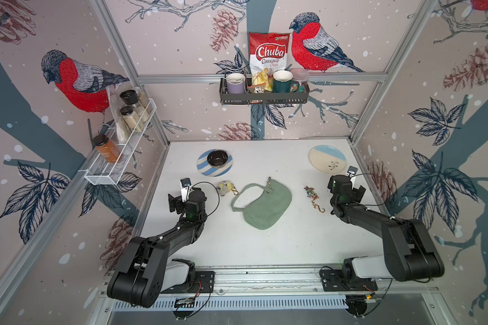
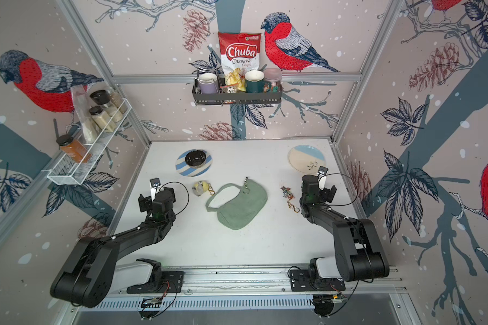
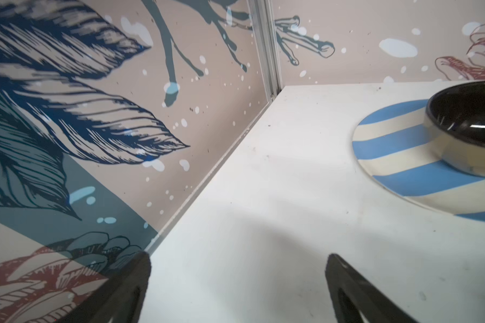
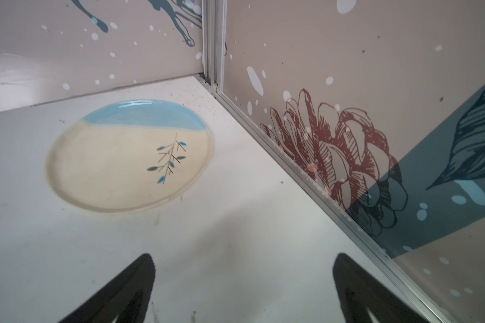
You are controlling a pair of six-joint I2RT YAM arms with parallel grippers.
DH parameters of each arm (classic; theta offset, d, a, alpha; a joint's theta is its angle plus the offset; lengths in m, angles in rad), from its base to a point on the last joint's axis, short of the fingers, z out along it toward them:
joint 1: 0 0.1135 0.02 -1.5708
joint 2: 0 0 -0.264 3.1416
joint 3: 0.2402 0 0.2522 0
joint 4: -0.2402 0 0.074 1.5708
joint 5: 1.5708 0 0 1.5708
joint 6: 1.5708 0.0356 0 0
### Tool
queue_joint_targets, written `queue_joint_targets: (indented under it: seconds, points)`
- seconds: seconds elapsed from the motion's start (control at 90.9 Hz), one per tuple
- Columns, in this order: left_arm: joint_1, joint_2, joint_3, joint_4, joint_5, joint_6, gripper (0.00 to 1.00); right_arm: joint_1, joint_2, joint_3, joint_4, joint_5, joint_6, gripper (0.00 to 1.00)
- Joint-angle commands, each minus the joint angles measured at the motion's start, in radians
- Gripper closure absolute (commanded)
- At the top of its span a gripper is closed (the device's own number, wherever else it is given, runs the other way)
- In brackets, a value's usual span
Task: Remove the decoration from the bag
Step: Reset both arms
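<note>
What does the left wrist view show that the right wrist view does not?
Only the left wrist view: the striped plate with the black bowl on it, and the left gripper, open. Only the right wrist view: the cream and blue plate, and the right gripper, open. Both: the white table and a papered wall corner.

Black left arm (image 1: 164, 239) and right arm (image 1: 378, 225), silver rail (image 1: 265, 277) at six o'clock.
Pale grey base housings (image 1: 178, 271), thin black cables (image 1: 218, 195), white camera brackets (image 1: 183, 192), matte black wedge fingers (image 3: 356, 290) on the left gripper (image 3: 239, 258).
</note>
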Motion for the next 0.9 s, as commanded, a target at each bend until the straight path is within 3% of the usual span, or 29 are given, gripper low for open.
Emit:
queue_joint_targets:
  seconds: [0.0,0.11,0.198,0.286,0.341,0.396,0.484,0.572,0.891]
  points:
    - [0.029,0.068,-0.004,0.239,0.164,0.016,0.03,-0.019,0.025,-0.017,0.162,-0.071,-0.007,0.0]
    - [0.048,0.209,0.019,0.337,0.256,0.034,0.04,-0.021,0.078,-0.042,0.271,-0.131,-0.04,0.0]
    - [0.048,0.283,0.009,0.429,0.295,0.06,0.02,-0.035,0.055,-0.056,0.25,-0.175,-0.027,0.0]
    - [0.056,0.252,0.098,0.204,0.268,0.027,0.01,-0.055,0.067,-0.103,0.317,-0.272,-0.036,0.0]
    - [0.096,0.254,0.111,0.188,0.307,-0.006,0.02,-0.063,0.12,-0.15,0.51,-0.286,-0.05,0.0]
    - [0.115,0.252,0.095,0.209,0.329,-0.027,0.01,-0.07,0.078,-0.115,0.367,-0.292,-0.026,0.0]
    - [0.114,0.249,0.089,0.216,0.331,-0.026,0.01,-0.073,0.099,-0.146,0.464,-0.293,-0.035,0.0]
    - [0.113,0.25,0.095,0.206,0.337,-0.021,0.01,-0.076,0.075,-0.124,0.379,-0.3,-0.021,0.0]
    - [0.113,0.25,0.1,0.198,0.351,-0.016,0.01,-0.076,0.079,-0.125,0.39,-0.301,-0.024,0.0]
